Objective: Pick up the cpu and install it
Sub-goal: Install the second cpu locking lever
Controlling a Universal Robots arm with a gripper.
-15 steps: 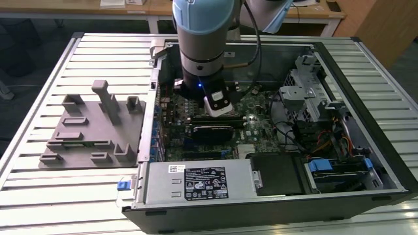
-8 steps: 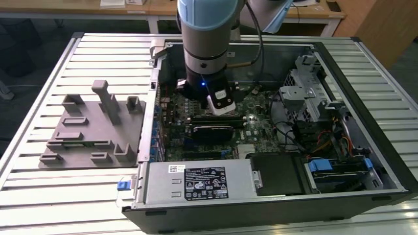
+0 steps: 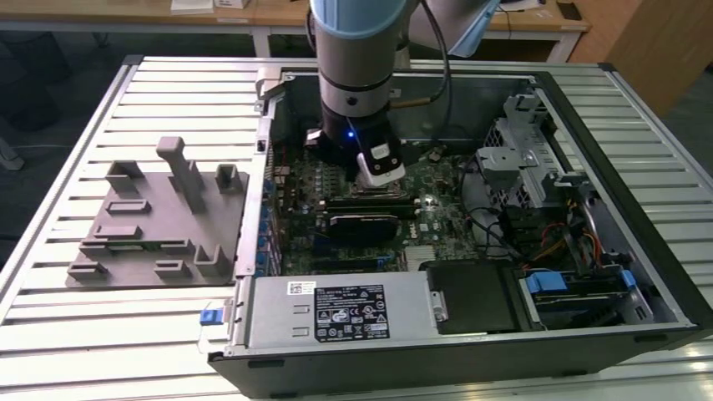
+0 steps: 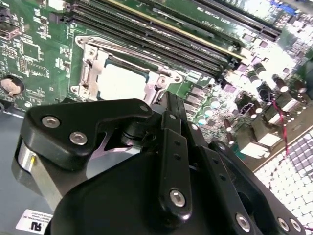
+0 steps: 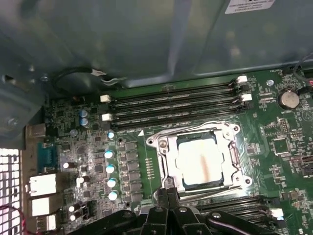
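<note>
The cpu [image 5: 200, 161] lies flat in the metal-framed socket [image 5: 164, 156] on the green motherboard, its silver-white top facing up. It also shows in the second wrist view as the cpu [image 4: 120, 81] inside the socket frame [image 4: 93, 61]. My gripper [image 5: 168, 190] hovers just beside the socket's edge, its black fingers pressed together with nothing between them. In the second wrist view the gripper [image 4: 171, 100] points down at the board next to the socket. In the exterior view the gripper [image 3: 379, 180] hangs inside the open computer case, over the middle of the motherboard [image 3: 435, 209].
Memory slots [image 5: 171, 105] run along one side of the socket, and capacitors [image 5: 110, 166] stand on another. The case wall [image 5: 146, 39] rises close behind. A power supply [image 3: 334, 311] and drive cages [image 3: 535, 167] crowd the case. A grey fixture block [image 3: 156, 217] sits outside on the slatted table.
</note>
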